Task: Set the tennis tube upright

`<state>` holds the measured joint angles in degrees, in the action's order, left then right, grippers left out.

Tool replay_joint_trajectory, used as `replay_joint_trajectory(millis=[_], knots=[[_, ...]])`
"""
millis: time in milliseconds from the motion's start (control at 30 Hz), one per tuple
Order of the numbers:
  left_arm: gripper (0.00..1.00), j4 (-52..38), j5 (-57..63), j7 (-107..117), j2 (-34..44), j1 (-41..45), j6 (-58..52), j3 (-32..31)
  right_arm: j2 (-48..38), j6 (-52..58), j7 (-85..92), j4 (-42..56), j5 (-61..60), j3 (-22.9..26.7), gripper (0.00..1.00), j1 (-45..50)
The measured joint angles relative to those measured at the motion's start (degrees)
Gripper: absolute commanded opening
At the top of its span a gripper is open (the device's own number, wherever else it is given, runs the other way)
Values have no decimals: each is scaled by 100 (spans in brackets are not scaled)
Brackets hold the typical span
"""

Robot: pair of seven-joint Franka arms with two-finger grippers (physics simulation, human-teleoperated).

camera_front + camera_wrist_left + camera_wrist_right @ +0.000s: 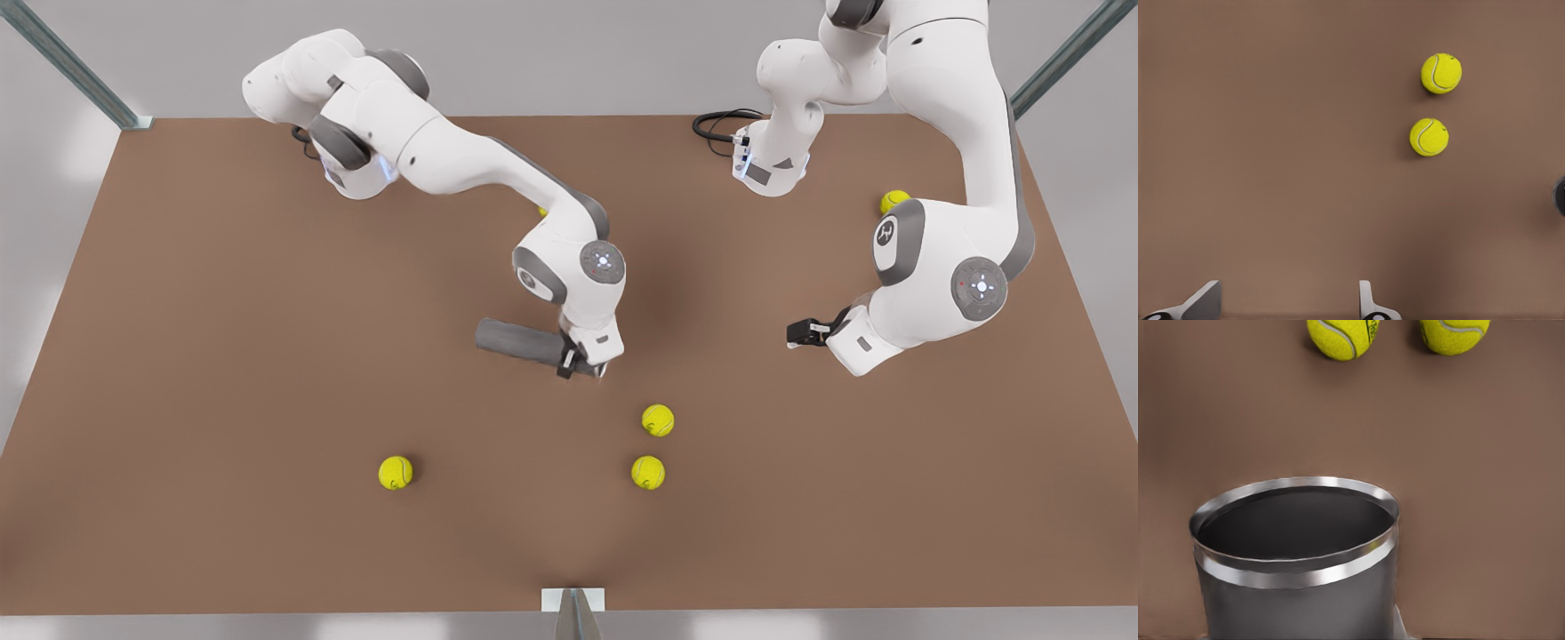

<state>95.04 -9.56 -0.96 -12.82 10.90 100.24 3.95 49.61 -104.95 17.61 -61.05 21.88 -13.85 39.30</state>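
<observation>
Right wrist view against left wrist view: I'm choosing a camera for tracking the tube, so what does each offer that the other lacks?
Right wrist view alone: the tennis tube close up, its silvery rim and dark open mouth, held by the right gripper.
Left wrist view alone: the left gripper, fingers open, above the table.
Both: two yellow tennis balls, probably the same pair, on the brown table.

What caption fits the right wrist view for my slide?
Right gripper holds the grey tennis tube near its silvery rim, two tennis balls beyond.
</observation>
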Motion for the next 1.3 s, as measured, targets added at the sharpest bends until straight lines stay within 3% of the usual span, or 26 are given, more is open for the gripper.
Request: replay_joint_trajectory(millis=[233, 367, 600, 1000, 1067, 1100, 1300], knots=[[100, 0, 5, 24, -9, 0, 7, 0, -519, 25, 1488, -1239, 278, 10, 67, -122], [100, -1, 13, 33, -4, 0, 11, 7, -112, -341, 2142, -1268, 395, 30, 74, 8], [100, -11, 27, 44, 18, -2, 13, 15, 257, -822, 2613, -1184, 323, 21, 76, 68], [100, -29, 28, 223, -6, 1, 138, -137, 216, -292, 1763, -1040, -245, 36, 76, -18], [100, -27, 29, 247, -8, -1, 157, -138, 235, -260, 1519, -1029, -373, 39, 79, -32], [100, -27, 26, 258, -15, -4, 170, -147, 243, -253, 1394, -1029, -413, 40, 100, -33], [100, -26, 16, 357, -7, 19, 246, -225, 82, -244, 751, -1055, -480, 29, 100, 22]])
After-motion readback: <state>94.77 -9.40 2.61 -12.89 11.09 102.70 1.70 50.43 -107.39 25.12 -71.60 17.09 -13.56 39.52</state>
